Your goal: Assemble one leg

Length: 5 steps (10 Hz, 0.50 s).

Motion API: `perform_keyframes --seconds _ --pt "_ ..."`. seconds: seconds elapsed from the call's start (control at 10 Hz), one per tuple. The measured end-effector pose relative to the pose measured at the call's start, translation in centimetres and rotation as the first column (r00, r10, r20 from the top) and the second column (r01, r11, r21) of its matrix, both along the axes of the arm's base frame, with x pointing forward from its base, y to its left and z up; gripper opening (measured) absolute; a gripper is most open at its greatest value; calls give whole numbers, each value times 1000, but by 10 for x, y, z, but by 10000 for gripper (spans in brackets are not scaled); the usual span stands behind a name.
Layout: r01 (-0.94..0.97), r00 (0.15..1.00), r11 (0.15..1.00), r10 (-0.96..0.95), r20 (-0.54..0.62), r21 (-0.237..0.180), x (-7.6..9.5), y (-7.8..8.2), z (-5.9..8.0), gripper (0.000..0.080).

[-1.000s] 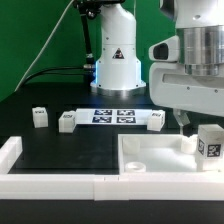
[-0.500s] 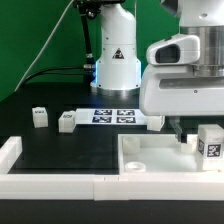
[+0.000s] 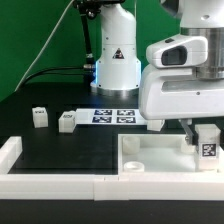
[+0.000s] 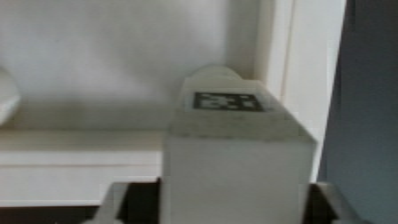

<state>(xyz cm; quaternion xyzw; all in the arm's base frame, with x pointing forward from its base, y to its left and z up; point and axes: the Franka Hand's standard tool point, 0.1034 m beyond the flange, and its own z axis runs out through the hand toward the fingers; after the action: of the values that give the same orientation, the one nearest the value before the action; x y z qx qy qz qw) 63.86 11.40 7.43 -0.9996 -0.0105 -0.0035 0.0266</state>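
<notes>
My gripper [image 3: 205, 132] is closing on a leg [image 3: 207, 146], a small white block with a black-and-white tag facing the exterior camera. The leg stands upright at the exterior view's right, at the right side of the large white square part [image 3: 160, 157]. In the wrist view the leg [image 4: 231, 150] stands between my two fingers, tag up, with the white part's surface [image 4: 89, 90] behind it. Three more legs lie on the black table: two at the left [image 3: 40, 117] [image 3: 66, 121] and one [image 3: 157, 120] by the marker board.
The marker board [image 3: 112, 116] lies mid-table in front of the robot base [image 3: 115, 62]. A white rail [image 3: 30, 176] runs along the front edge and up the left side.
The gripper has turned, and the leg has stayed at the same height. The loose legs have not moved.
</notes>
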Motion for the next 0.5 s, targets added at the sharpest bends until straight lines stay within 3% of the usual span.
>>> perform_keyframes --seconds 0.3,0.5 --pt "53 999 999 -53 -1 3 0 -1 0 289" --pt "394 919 919 -394 -7 32 -1 -6 -1 289"
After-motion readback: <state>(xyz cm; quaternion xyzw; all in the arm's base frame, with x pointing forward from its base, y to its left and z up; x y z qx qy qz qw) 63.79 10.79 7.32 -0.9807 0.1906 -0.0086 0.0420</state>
